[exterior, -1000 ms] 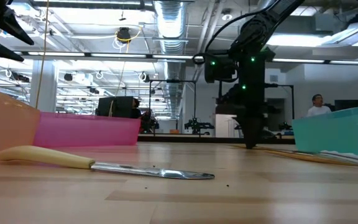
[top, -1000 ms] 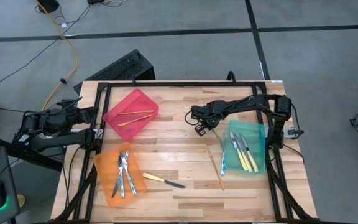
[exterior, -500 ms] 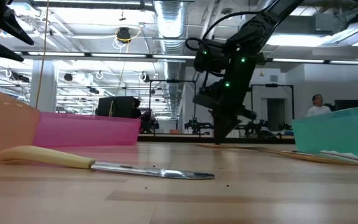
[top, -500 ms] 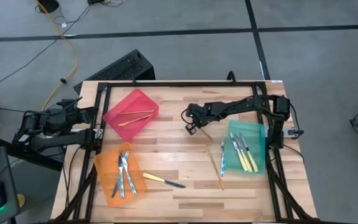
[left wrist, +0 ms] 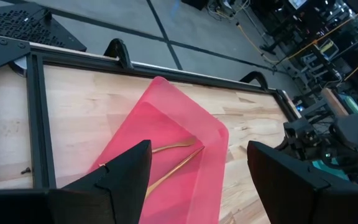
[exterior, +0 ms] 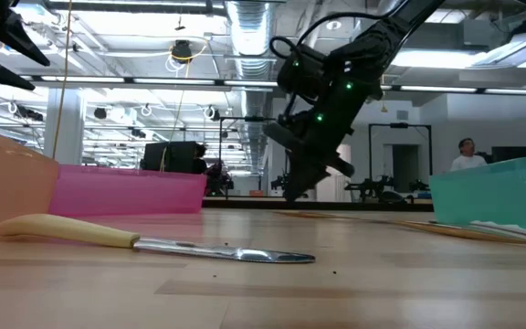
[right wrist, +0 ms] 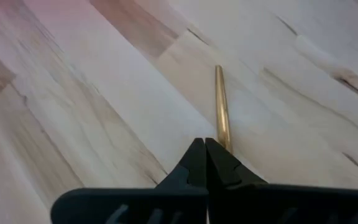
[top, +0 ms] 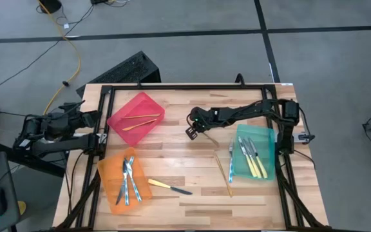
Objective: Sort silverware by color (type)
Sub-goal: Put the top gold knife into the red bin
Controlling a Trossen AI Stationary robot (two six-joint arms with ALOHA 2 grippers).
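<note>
Right gripper (right wrist: pixel 205 144) over table (top: pixel 192 193) middle, fingers clenched on nothing, above slim gold piece (right wrist: pixel 221 124). Piece shiny, rod-like handle sticking forward past fingertips, lying on wood. Left gripper (left wrist: pixel 197 180) parked off table's left edge, fingers spread wide, grasping nothing, red bin (left wrist: pixel 166 134) ahead.

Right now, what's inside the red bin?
Two gold pieces lie in the red bin, close together at one end; the left wrist view shows the same pair. That gripper's fingers cover the bin's near end.
</note>
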